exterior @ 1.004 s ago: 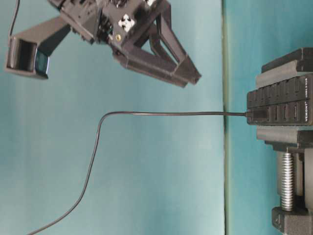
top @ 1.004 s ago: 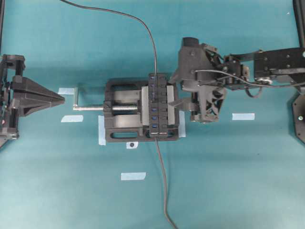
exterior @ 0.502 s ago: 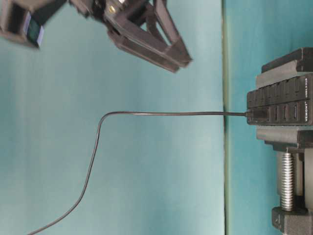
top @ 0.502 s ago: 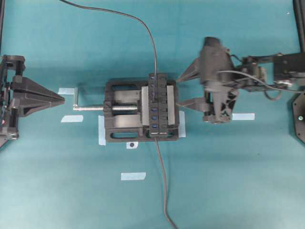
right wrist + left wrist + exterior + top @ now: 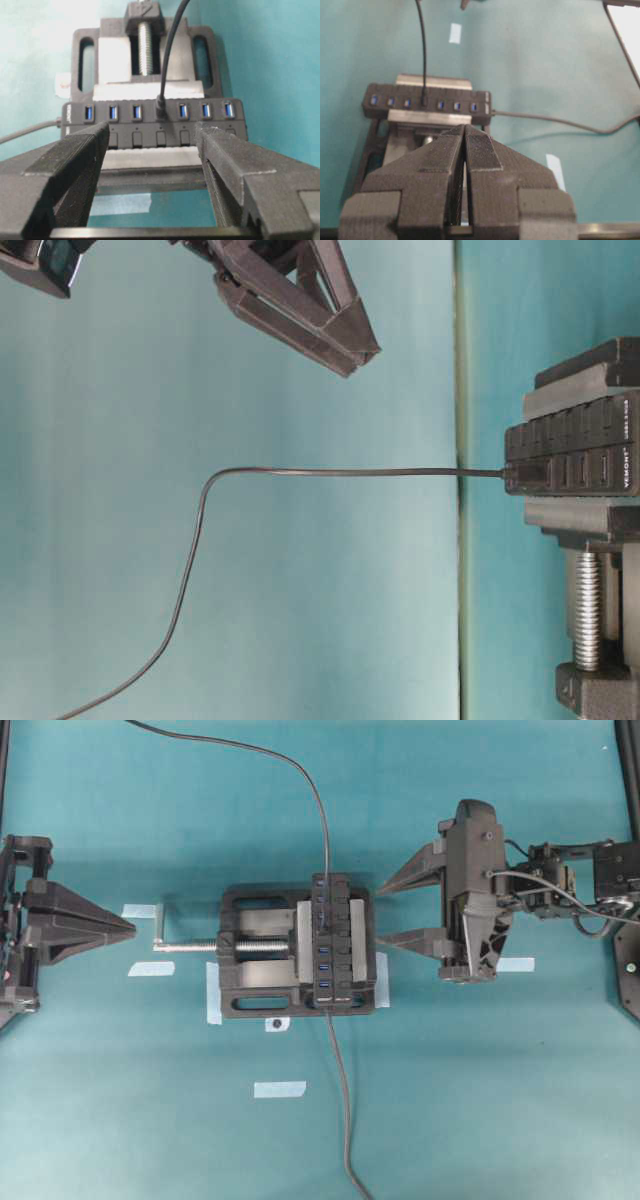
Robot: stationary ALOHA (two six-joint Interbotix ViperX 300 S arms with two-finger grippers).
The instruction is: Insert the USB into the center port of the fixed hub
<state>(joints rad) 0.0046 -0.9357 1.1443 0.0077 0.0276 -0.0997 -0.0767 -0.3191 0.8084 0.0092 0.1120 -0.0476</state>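
Note:
The fixed hub (image 5: 337, 942) is a long black bar clamped in a vise, its blue slots also showing in the right wrist view (image 5: 150, 117). The USB (image 5: 322, 919) sits plugged into the center port, fourth in the row, which it hides. The plug (image 5: 161, 107) stands upright there, and its thin cable (image 5: 300, 770) runs off to the far edge. My right gripper (image 5: 382, 912) hangs open and empty, just right of the hub and clear of it. My left gripper (image 5: 130, 927) rests shut and empty at the far left, pointing at the vise handle.
The black vise (image 5: 255, 955) with its silver screw (image 5: 190, 947) holds the hub mid-table. The hub's own thicker cable (image 5: 345, 1120) trails toward the near edge. Several blue tape strips (image 5: 279, 1089) lie on the teal mat, one under the right arm (image 5: 510, 964).
My right gripper has drawn back to the right, away from the hub, staying open. The USB stays seated in the port. The left arm has not moved.

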